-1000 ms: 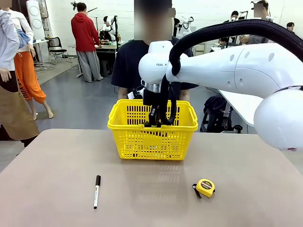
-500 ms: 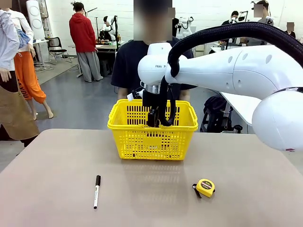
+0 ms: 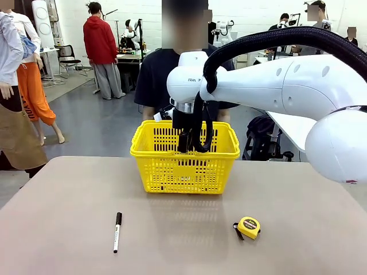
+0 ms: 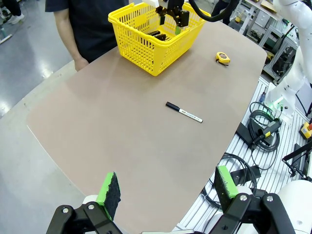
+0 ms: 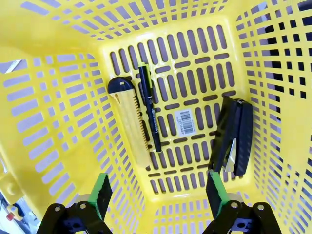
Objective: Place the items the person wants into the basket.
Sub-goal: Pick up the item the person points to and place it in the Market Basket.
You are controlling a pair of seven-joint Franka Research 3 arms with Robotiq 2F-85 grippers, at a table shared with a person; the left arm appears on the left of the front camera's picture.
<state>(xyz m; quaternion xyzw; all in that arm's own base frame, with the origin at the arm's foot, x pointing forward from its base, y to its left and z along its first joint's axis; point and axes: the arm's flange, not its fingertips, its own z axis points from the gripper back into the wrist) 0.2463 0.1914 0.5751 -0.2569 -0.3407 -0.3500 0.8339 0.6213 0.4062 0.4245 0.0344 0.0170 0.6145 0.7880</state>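
Observation:
The yellow basket [image 3: 183, 172] stands at the far middle of the table, in front of the person [image 3: 155, 74] in a black T-shirt. My right gripper [image 3: 192, 146] hangs over its opening, open and holding nothing [image 5: 158, 192]. On the basket floor [image 5: 195, 87] lie three items. A yellow-and-black utility knife [image 5: 130, 124] and a thin black pen [image 5: 150, 109] lie side by side. A long black stapler [image 5: 234, 136] lies apart at the other side. My left gripper [image 4: 168, 185] is open, high above the table's near edge, far from the basket [image 4: 141, 48].
A white marker with a black cap [image 3: 117, 231] lies on the near left of the table. A round yellow tape measure [image 3: 249, 227] sits at the near right. The right arm [image 3: 287, 86] spans the right side above the table.
The right gripper's jaws have gone from shut to open over the basket, and the hand has stayed at the same height. The marker and the tape measure have not moved.

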